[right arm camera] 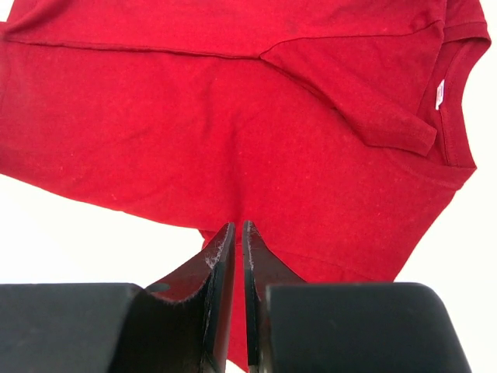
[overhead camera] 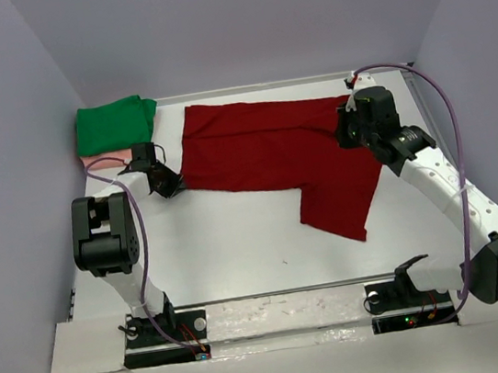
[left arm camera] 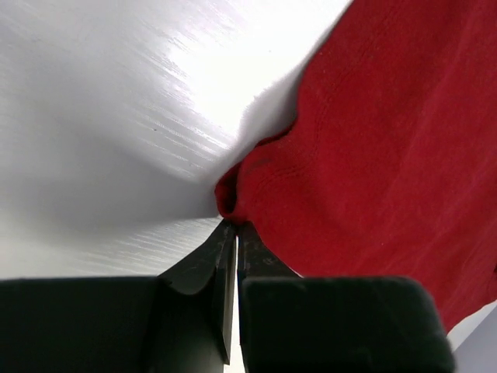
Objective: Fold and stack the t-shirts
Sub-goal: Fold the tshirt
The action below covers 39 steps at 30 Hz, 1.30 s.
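Note:
The dark red t-shirt (overhead camera: 262,147) lies spread across the back of the white table, one part hanging toward the front at the right. At its near-left corner my left gripper (overhead camera: 172,184) is shut, and the left wrist view shows the bunched corner (left arm camera: 231,203) pinched at the tips (left arm camera: 235,225). My right gripper (overhead camera: 345,128) is shut high above the shirt's right side. In the right wrist view, red cloth (right arm camera: 233,132) shows through the narrow slit between the fingers (right arm camera: 237,227), with the collar (right arm camera: 450,101) beyond. A folded bright green t-shirt (overhead camera: 115,125) rests on a pale pink one (overhead camera: 101,159) at the back left.
Lavender walls enclose the table on the left, back and right. The green and pink pile sits close behind the left gripper. Purple cables (overhead camera: 447,112) loop along both arms. Bare white tabletop (overhead camera: 237,234) stretches between the red shirt and the arm bases.

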Each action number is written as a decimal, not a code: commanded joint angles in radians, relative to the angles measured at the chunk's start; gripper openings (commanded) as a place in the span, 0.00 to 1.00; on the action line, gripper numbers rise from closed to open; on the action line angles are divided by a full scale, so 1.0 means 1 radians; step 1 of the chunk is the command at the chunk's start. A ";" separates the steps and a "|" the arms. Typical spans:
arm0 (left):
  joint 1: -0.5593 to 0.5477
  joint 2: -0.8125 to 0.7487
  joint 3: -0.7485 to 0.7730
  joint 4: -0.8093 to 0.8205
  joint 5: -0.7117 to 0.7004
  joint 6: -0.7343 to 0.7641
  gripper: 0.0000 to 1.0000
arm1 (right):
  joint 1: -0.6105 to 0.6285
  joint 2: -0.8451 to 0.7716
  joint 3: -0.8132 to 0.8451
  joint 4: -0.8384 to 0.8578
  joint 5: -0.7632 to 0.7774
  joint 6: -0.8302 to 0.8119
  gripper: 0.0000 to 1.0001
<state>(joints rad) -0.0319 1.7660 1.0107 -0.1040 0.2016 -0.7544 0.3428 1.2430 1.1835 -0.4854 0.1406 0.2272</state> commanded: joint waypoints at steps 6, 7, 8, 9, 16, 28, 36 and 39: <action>0.009 -0.029 0.025 -0.059 -0.054 -0.007 0.05 | 0.007 0.024 0.053 -0.057 0.112 0.040 0.06; 0.007 -0.037 0.022 -0.065 -0.056 -0.006 0.03 | 0.007 0.068 0.060 -0.086 0.185 0.055 0.00; 0.006 -0.054 0.016 -0.066 -0.057 -0.006 0.00 | 0.007 0.093 0.064 -0.119 0.210 0.070 0.00; 0.004 -0.063 0.011 -0.069 -0.054 -0.005 0.00 | 0.007 0.111 0.044 -0.155 0.220 0.110 0.00; 0.003 -0.117 -0.018 -0.089 -0.054 0.018 0.00 | 0.039 -0.017 -0.211 -0.147 0.208 0.340 0.34; 0.000 -0.145 -0.034 -0.079 -0.037 0.020 0.00 | 0.191 -0.287 -0.407 -0.347 0.380 0.717 0.29; 0.000 -0.129 -0.024 -0.074 -0.014 0.020 0.00 | 0.303 -0.203 -0.493 -0.506 0.424 1.005 0.29; 0.001 -0.125 -0.024 -0.076 -0.010 0.020 0.00 | 0.340 -0.105 -0.453 -0.611 0.462 1.131 0.30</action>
<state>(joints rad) -0.0311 1.6703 0.9874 -0.1749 0.1749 -0.7486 0.6426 1.0538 0.6796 -0.9394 0.5011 1.1435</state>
